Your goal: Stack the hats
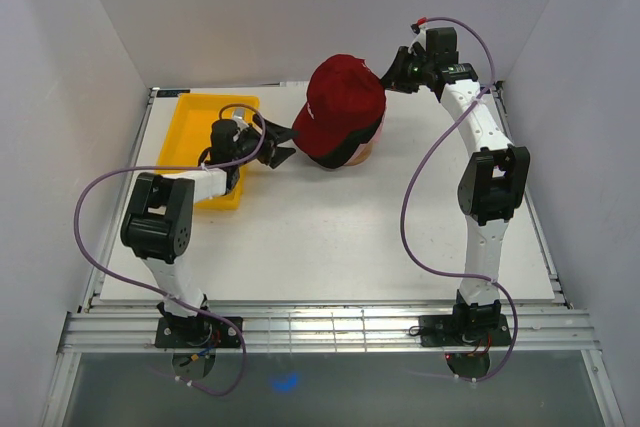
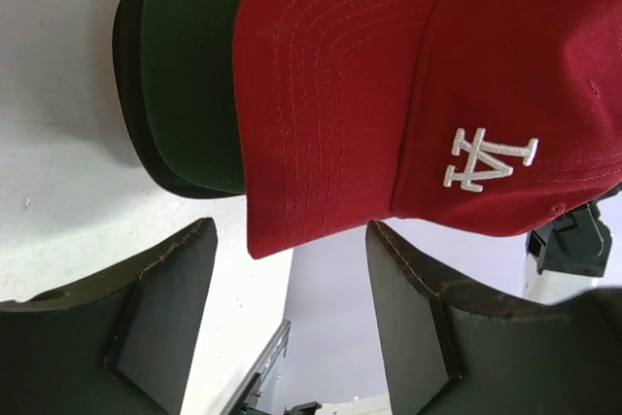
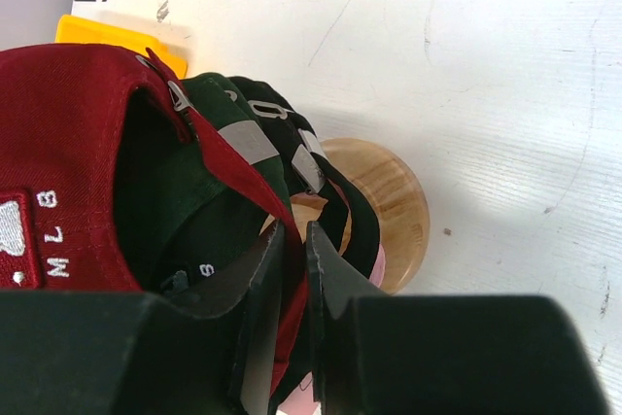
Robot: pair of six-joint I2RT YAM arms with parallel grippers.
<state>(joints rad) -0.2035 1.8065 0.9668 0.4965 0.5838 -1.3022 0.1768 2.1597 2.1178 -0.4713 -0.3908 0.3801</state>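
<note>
Hats (image 1: 343, 112): we find them stacked one over another at the far middle of the white desk (image 1: 330, 237).

Right arm (image 1: 490, 182) runs up the desk's right side, bends at the elbow and reaches left to the back of the stack. Left arm (image 1: 165, 212) is folded, its forearm passing over the yellow tray (image 1: 185, 117) at far left and covering part of the tray's floor.

Wooden stand (image 3: 394, 196) carries the stack; we see only its rounded edge under the fabric.

Red hat (image 1: 343, 102) is on top, brim toward the left arm, with a white logo on its front. Dark green hat (image 2: 190, 65) is under it and a black hat (image 2: 126, 36) lower down, brims fanned out.

Left hand (image 1: 285, 144) is level with the red brim, fingers well apart and just short of it, holding nothing. Right hand (image 1: 392, 72) has its fingers nearly together, clamped on the rear edge of the red hat.
</note>
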